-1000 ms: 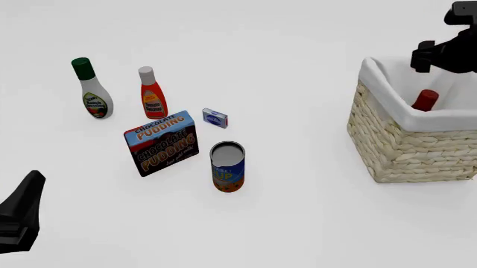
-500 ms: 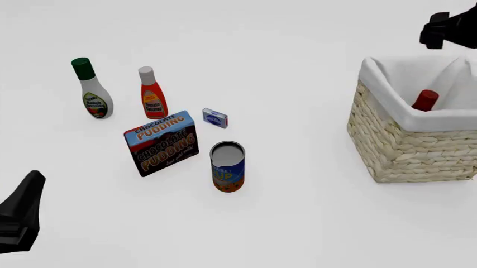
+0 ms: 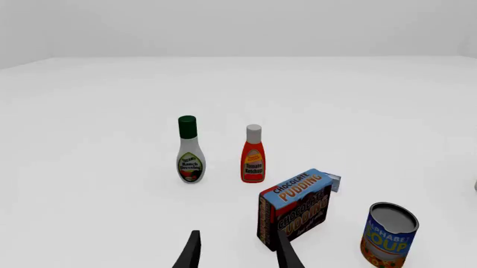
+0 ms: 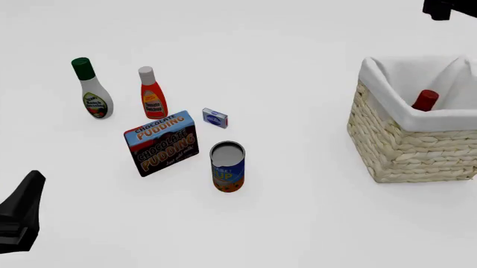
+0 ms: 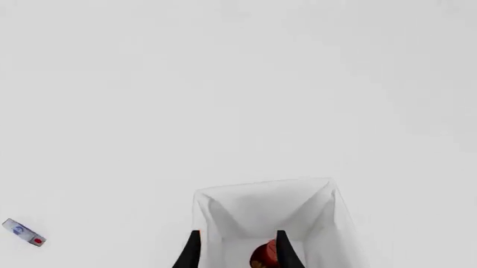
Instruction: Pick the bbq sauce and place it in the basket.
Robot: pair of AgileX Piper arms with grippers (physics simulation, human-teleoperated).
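Observation:
The bbq sauce (image 4: 425, 100) stands inside the basket (image 4: 417, 151), and only its red cap shows above the white cloth rim. In the right wrist view the red cap (image 5: 262, 255) lies far below, inside the basket (image 5: 261, 187). My right gripper (image 5: 237, 254) hangs high above the basket, open and holding nothing. In the front view only a dark piece of the right arm (image 4: 446, 8) shows at the top right corner. My left gripper (image 3: 238, 257) is open and empty near the table's front left, where the left arm (image 4: 22, 215) shows in the front view.
At the left stand a white ranch bottle with green cap (image 4: 93, 92), an orange-red ketchup bottle (image 4: 152, 95), a chocolate pudding box (image 4: 162, 142), a small blue box (image 4: 214, 118) and a soup can (image 4: 227, 166).
My right gripper has risen from just over the basket up toward the top right corner of the front view. The bbq sauce stays in the basket. The left arm has not moved.

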